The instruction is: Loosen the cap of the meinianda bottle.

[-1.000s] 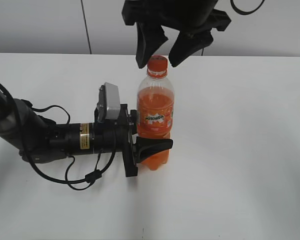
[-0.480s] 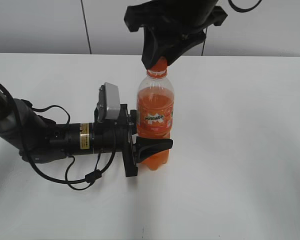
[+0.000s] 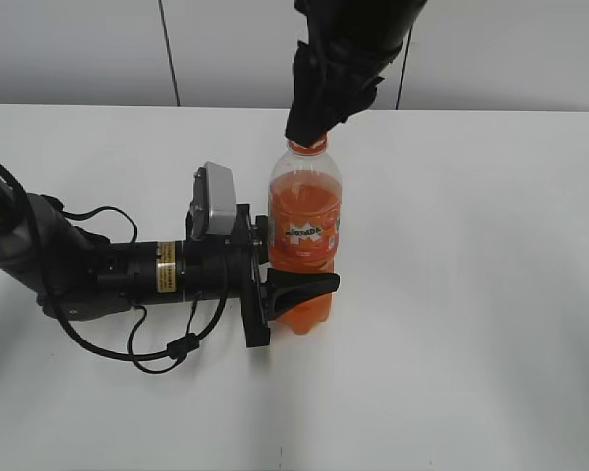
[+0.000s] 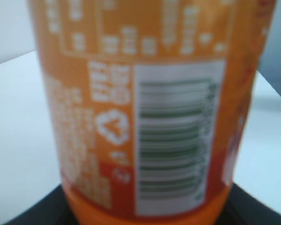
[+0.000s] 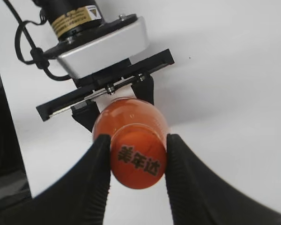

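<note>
The meinianda bottle point(image 3: 304, 235) stands upright mid-table, full of orange drink; its label point(image 4: 145, 117) fills the left wrist view. My left gripper point(image 3: 294, 289) is held level just above the table and is shut on the bottle's lower body, one black finger point(image 3: 309, 285) across its front. From above, my right gripper point(image 3: 314, 123) covers the bottle's top. In the right wrist view its two black fingers point(image 5: 100, 161) press both sides of the orange cap point(image 5: 138, 161), which bears dark characters. In the exterior view the cap is hidden; only the neck ring point(image 3: 308, 145) shows.
The left arm point(image 3: 88, 270) and its looping cables point(image 3: 167, 348) are over the white table point(image 3: 471, 294) left of the bottle. The left wrist's grey camera box point(image 3: 216, 201) stands beside the bottle. A pale wall point(image 3: 79, 49) rises behind the table's far edge.
The right gripper was open around the cap, closed on it, and has since turned about the bottle's axis. Bottle and left arm have not moved.
</note>
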Robot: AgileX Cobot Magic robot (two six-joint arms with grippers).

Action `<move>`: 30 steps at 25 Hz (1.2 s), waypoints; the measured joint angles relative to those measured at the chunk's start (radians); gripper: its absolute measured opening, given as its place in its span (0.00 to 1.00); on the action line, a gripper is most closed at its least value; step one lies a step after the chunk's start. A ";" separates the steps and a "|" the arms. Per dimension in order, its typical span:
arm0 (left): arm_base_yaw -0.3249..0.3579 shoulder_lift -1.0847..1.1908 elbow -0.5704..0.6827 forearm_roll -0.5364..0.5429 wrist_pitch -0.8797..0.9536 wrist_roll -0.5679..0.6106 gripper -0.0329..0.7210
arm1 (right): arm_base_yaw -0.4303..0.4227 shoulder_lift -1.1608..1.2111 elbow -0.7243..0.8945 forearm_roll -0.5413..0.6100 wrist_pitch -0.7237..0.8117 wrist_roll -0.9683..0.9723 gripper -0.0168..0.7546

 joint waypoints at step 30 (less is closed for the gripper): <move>0.000 0.000 -0.001 -0.011 0.004 -0.007 0.54 | 0.001 -0.002 -0.003 -0.083 0.007 -1.092 0.37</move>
